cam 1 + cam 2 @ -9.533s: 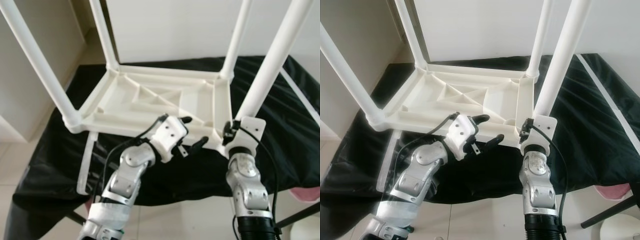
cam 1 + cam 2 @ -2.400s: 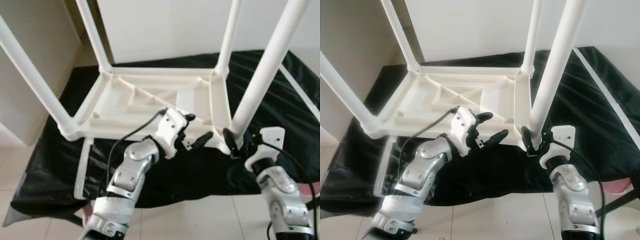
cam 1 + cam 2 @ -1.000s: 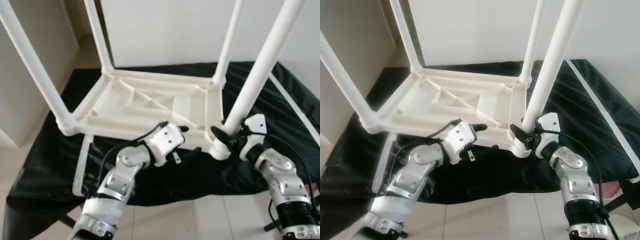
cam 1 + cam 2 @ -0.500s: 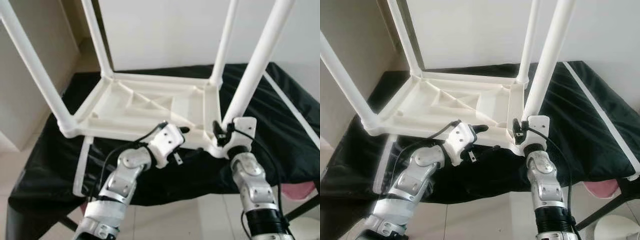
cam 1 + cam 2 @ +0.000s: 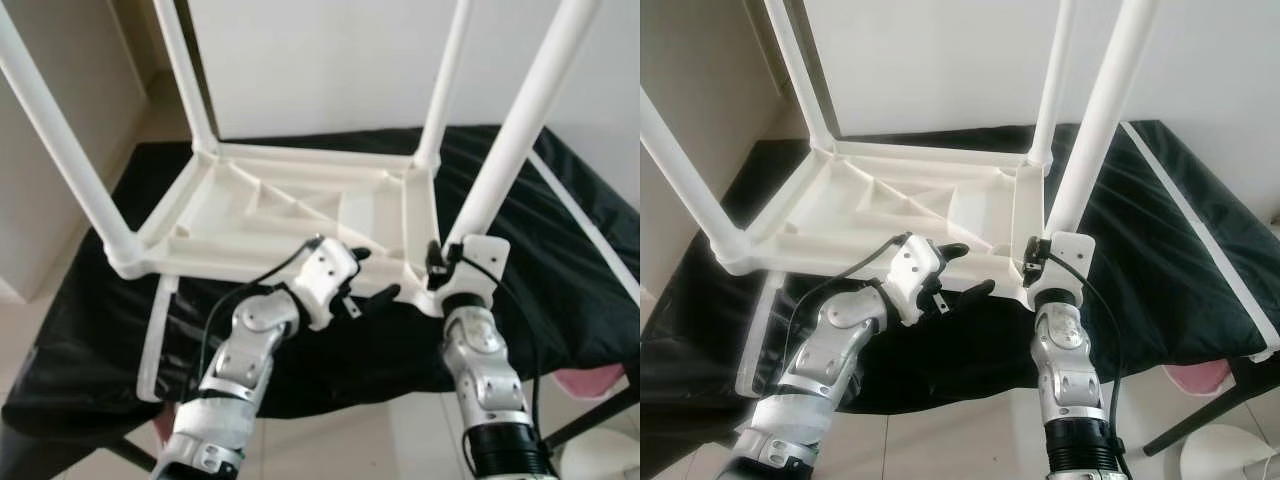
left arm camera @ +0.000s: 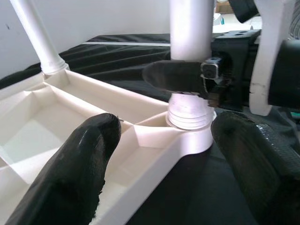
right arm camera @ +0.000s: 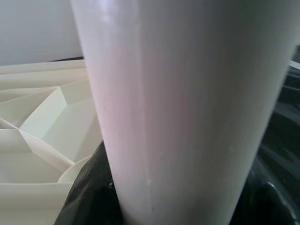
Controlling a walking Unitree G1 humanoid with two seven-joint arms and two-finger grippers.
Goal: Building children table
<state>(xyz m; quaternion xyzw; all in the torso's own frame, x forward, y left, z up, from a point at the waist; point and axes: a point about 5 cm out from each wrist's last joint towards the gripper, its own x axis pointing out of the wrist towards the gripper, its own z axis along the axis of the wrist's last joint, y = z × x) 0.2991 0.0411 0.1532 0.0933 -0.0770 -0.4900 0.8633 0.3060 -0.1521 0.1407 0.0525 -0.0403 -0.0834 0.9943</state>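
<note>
A white plastic children's table [image 5: 270, 215] lies upside down on a black cloth [image 5: 560, 300], with its legs pointing up. My left gripper [image 5: 375, 273] is open at the table's near rim. One finger [image 6: 89, 164] is over the ribbed underside and the other finger [image 6: 253, 154] is outside the rim, close to the near right corner socket [image 6: 190, 117]. My right gripper [image 5: 440, 262] is shut on the base of the near right leg [image 5: 515, 130], just above that socket. One of its black fingers [image 6: 178, 75] crosses the leg. The leg [image 7: 187, 108] stands very close in the right wrist view.
A loose white rail [image 5: 152, 330] lies on the cloth at the left, and a second white rail [image 5: 590, 230] lies at the right. A pale cabinet [image 5: 50, 150] stands at the left and a white wall behind. A pink thing [image 5: 600, 385] and a round white object [image 5: 1230, 455] sit low at the right.
My right arm now stands more upright at the leg's base. The left gripper's outer finger has come out from under the rim. The camera shifted a little.
</note>
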